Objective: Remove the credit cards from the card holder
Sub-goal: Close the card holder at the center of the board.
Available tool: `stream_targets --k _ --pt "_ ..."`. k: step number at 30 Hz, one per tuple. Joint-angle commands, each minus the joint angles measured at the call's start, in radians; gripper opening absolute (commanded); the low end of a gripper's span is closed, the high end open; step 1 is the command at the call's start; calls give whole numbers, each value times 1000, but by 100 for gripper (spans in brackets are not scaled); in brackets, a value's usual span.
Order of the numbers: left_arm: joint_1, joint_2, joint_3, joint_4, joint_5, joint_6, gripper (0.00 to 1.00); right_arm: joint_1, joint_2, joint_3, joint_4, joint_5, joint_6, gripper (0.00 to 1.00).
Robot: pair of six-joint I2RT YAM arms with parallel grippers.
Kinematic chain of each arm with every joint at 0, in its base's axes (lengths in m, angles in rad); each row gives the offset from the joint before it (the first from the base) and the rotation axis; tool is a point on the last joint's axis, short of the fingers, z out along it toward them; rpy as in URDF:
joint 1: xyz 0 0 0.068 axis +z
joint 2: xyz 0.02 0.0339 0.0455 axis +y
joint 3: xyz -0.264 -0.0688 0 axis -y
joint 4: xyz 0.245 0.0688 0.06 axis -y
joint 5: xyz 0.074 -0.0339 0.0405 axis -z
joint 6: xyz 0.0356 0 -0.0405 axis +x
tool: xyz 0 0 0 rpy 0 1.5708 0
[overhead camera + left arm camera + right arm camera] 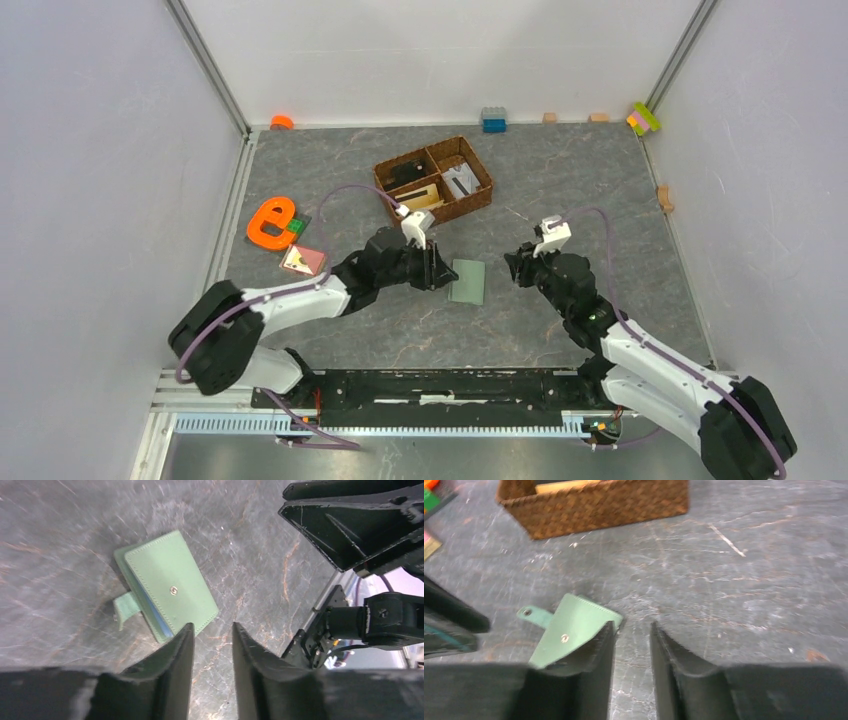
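Now the flat, stitched green card holder lies shut on the table; left gripper and right gripper sit slightly apart, empty.

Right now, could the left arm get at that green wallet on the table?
Probably yes. The card holder lies flat just ahead of the left tool, with nothing between them, and its jaws stand apart.

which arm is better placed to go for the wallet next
Left, probably. The left end effector sits right at the edge of the wallet, jaws slightly apart and empty. The right end effector is also empty but stands off, with a strip of bare table between.
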Motion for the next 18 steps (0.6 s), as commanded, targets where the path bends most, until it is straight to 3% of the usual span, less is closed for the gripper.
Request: stream_targets --k 1,4,5,6,10,15,18 --pt "-3 -154 -21 -76 -150 69 48 0 -87 -44 5 213 -87 47" --pt "-3 -281 -39 -158 -284 119 89 0 -126 -103 52 378 -95 71" --pt "-3 -331 -57 -176 -342 128 99 0 -137 -131 83 430 -85 85" --pt "-3 -374 -74 -178 -379 140 100 0 -142 -155 112 485 -82 95" --pt "-3 -537 -144 -178 -499 201 100 0 -156 -183 143 571 -126 95" --pt "-1 -632 -198 -140 -600 324 100 -4 -119 -196 190 730 -140 98" --pt "-1 -685 -224 -133 -684 381 100 -56 -106 -239 300 704 -202 96"
